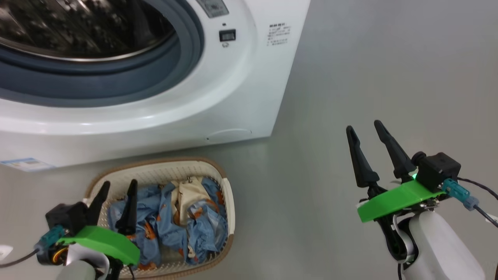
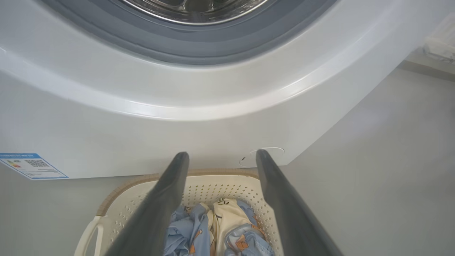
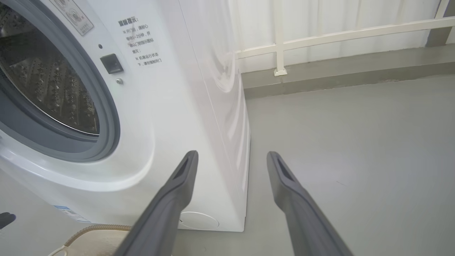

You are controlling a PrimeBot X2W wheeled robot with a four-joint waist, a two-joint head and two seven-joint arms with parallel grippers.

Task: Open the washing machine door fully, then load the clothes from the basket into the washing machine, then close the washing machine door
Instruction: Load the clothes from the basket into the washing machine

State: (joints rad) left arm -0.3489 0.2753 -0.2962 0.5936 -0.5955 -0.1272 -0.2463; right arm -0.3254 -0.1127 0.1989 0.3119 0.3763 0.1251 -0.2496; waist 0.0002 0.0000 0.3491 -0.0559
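The white washing machine (image 1: 218, 101) fills the upper left, its steel drum (image 1: 78, 27) uncovered inside a grey gasket; the washing machine door is out of view. Below it on the floor stands the cream basket (image 1: 227, 186) holding the light-blue and cream clothes (image 1: 175, 217). My left gripper (image 1: 118, 186) hangs open over the basket's left part, nothing between its fingers. In the left wrist view the left gripper (image 2: 222, 153) points at the washing machine's lower front. My right gripper (image 1: 363, 126) is open above bare floor to the right, and this right gripper (image 3: 231, 153) faces the washing machine's (image 3: 177, 106) front right corner.
Grey floor (image 1: 389, 70) stretches right of the machine. A blue label sticker (image 1: 25, 164) and a round cap (image 1: 229, 134) mark the machine's lower front. A white railing (image 3: 320, 35) and a low ledge run along the far side in the right wrist view.
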